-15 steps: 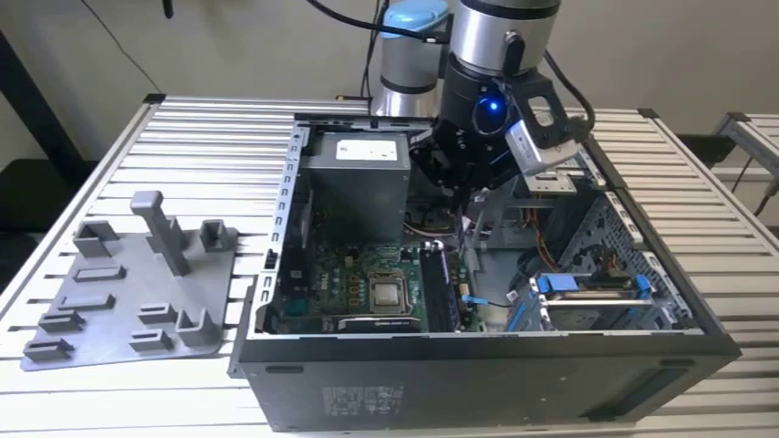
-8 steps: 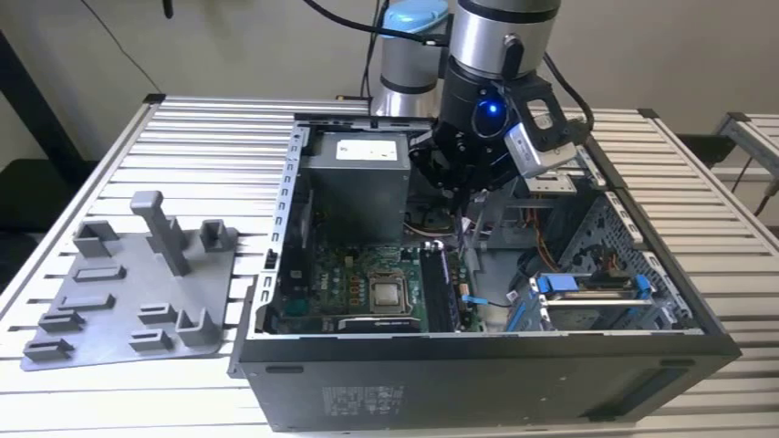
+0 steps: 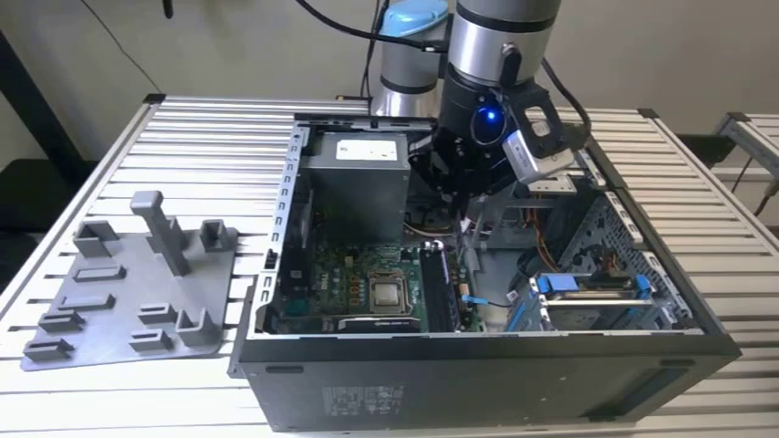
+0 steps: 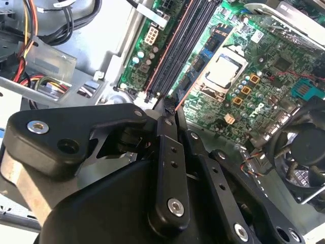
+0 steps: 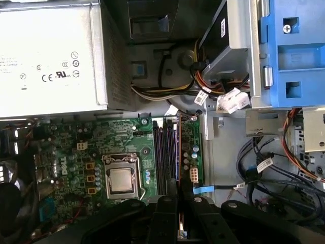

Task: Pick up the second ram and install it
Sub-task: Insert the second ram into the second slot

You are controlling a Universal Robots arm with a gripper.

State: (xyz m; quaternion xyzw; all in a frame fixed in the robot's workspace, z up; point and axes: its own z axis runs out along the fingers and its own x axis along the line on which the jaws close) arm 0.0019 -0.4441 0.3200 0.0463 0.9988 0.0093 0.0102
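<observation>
1. In the first wrist view, the hand (image 5: pixel 180 204) is clenched on the ram (image 5: pixel 181 230). The ram is a thin stick seen edge-on between the fingers (image 5: pixel 166 213), with a bit of bluish-white label showing. It lies in line with the slots (image 5: pixel 163 152) on the board (image 5: pixel 66 147), on the side away from the processor (image 5: pixel 122 179). I cannot tell whether it touches a slot. The power supply (image 5: pixel 51 51) sits beyond the board.
2. In the second wrist view, the fingers (image 4: pixel 165 140) are drawn close together. Their tips are near one end of the slots (image 4: pixel 177 46), and the processor (image 4: pixel 223 68) lies just beside those slots.
3. In the exterior view, the arm (image 3: pixel 487 55) hangs into the open case (image 3: pixel 487 388) from 12 o'clock. The hand (image 3: pixel 465 221) is low inside, above the slots (image 3: pixel 439 274). The power supply (image 3: pixel 353 173) is at the hand's 9 o'clock. A grey tray (image 3: pixel 122 310) lies on the slatted surface (image 3: pixel 207 137) at the case's 9 o'clock, just beside it.
</observation>
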